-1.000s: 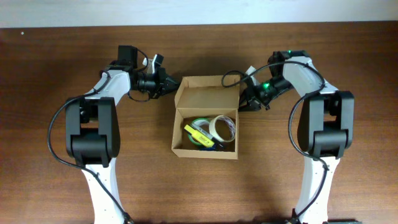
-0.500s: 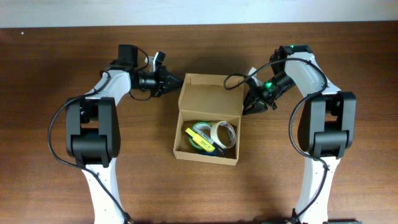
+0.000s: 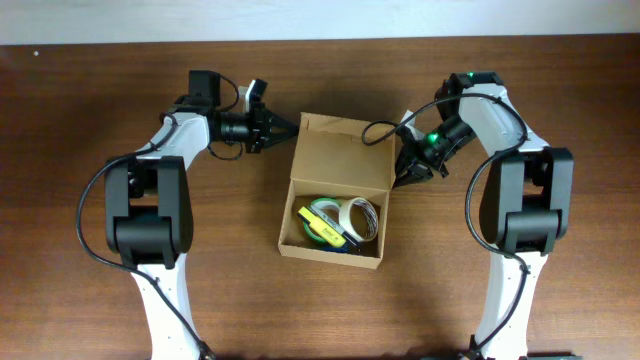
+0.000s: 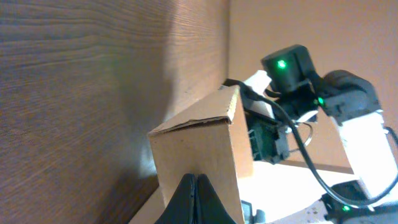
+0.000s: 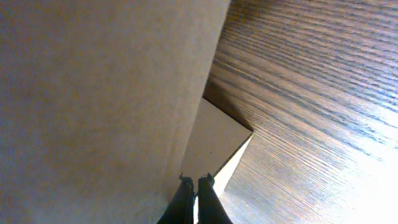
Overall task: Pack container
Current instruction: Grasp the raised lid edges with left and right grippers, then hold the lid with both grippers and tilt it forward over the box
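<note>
The container is a tan cardboard box at the table's middle, its hinged lid raised at the far side. Inside lie a green tape roll, a white tape roll and a yellow-and-black item. My left gripper is shut, its tip against the lid's far left corner. In the left wrist view the shut gripper presses on the cardboard lid. My right gripper is shut beside the lid's right edge. In the right wrist view that gripper is at the box's back corner, beside the lid.
Dark wood table surrounds the box. A pale wall strip runs along the far edge. Both arm bases stand at the near side, left and right. The right arm with green lights shows beyond the box in the left wrist view.
The left gripper has slid right against the lid's corner. The lid has swung up and toward the near side. The right gripper has shifted slightly nearer along the lid's right edge.
</note>
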Controlling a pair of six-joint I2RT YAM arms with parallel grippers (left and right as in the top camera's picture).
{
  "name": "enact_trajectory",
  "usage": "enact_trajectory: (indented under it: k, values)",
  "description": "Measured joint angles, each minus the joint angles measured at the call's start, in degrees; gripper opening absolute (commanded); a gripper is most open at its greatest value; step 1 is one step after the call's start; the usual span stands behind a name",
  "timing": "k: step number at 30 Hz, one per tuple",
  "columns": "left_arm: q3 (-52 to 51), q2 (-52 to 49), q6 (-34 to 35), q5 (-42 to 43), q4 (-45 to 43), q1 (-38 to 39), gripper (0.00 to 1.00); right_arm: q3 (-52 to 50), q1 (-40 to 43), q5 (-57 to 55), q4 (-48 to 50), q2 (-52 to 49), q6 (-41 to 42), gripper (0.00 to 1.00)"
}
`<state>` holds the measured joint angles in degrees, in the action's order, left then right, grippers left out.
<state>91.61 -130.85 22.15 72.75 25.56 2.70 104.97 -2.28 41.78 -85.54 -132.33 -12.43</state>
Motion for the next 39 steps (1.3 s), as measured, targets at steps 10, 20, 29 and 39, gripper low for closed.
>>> enact_trajectory:
  k: [10,20,29,39]
  values:
    - [-0.02,0.00,0.02,2.45,-0.13,-0.15,0.02,0.02,0.04,0.00,-0.26,0.00,0.02,0.04]
    - [0.00,0.00,0.02,-1.16,-0.07,-0.26,0.02,0.02,-0.55,-0.94,7.58,0.00,2.40,0.04]
    - [0.00,0.00,0.00,-13.68,3.54,0.09,0.02,0.02,-1.86,-1.46,9.51,-0.02,4.57,0.04]
    - [0.00,0.00,-0.04,-21.46,6.29,0.74,0.09,0.02,-2.19,-1.40,9.55,-0.02,4.74,0.04]
